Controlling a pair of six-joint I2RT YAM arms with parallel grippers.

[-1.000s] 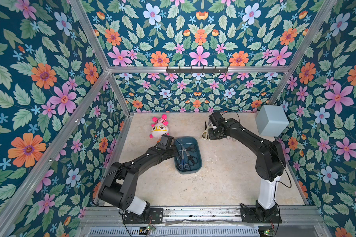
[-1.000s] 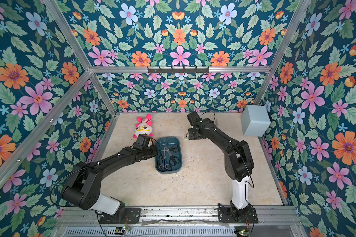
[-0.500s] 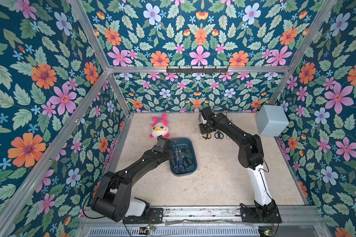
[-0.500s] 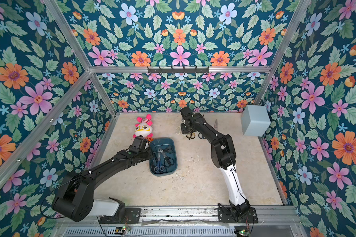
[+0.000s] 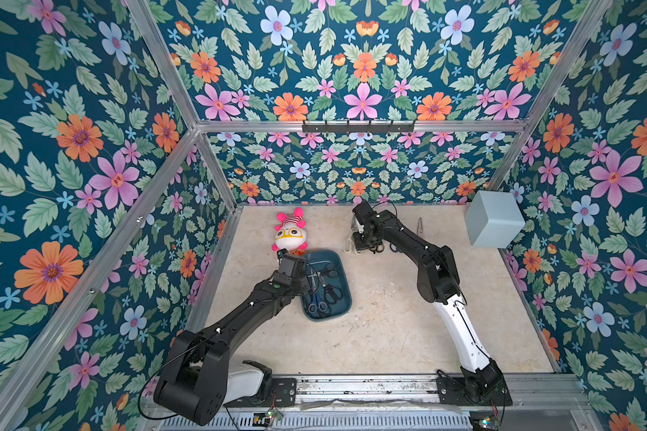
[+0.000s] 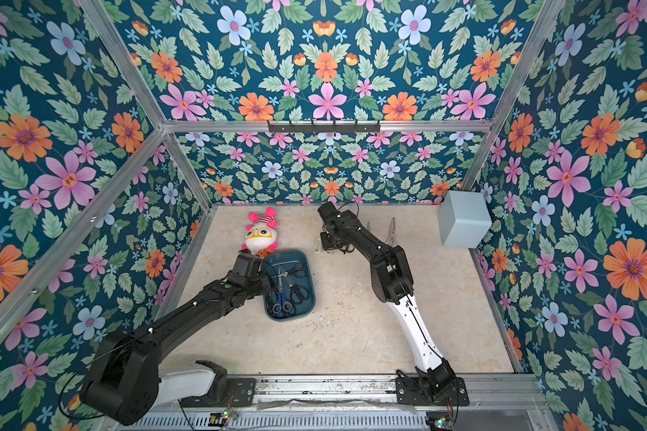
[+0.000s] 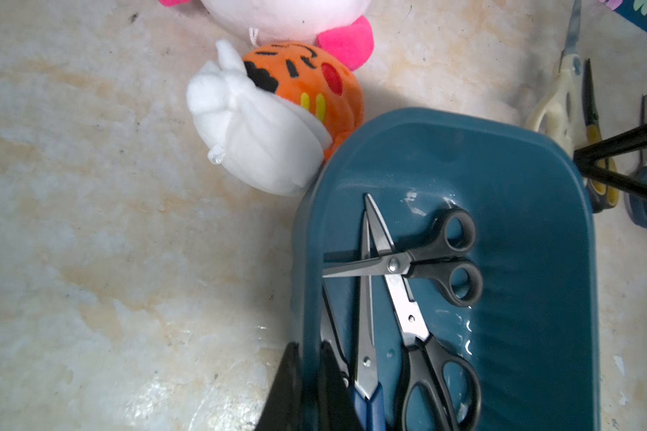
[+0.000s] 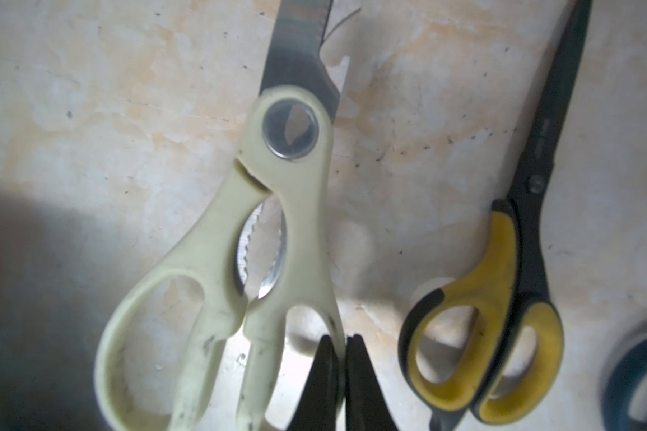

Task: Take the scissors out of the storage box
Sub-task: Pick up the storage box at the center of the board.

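Note:
The dark teal storage box (image 5: 346, 298) (image 6: 312, 294) (image 7: 538, 261) lies on the table left of centre. It holds a small black pair of scissors (image 7: 445, 257), a large black pair (image 7: 426, 358) and a blue-handled pair (image 7: 366, 373). My left gripper (image 7: 309, 369) (image 5: 301, 285) is shut on the box's left wall, one finger inside and one outside. At the back, my right gripper (image 8: 340, 358) (image 5: 361, 246) is shut on a handle loop of the cream scissors (image 8: 277, 224) (image 5: 348, 244), low over the table. A yellow-black pair (image 8: 501, 280) and a navy pair (image 8: 635, 373) lie beside them.
A pink and white plush toy (image 5: 290, 233) and a small orange plush (image 7: 307, 86) sit just behind the box. A pale grey-blue cube (image 5: 495, 220) is fixed at the back right. A pale pink pair of scissors (image 5: 420, 225) lies near the back wall. Patterned walls enclose the table.
My right gripper has carried the cream scissors to the left along the back of the table. The left gripper has slid the storage box a little to the left.

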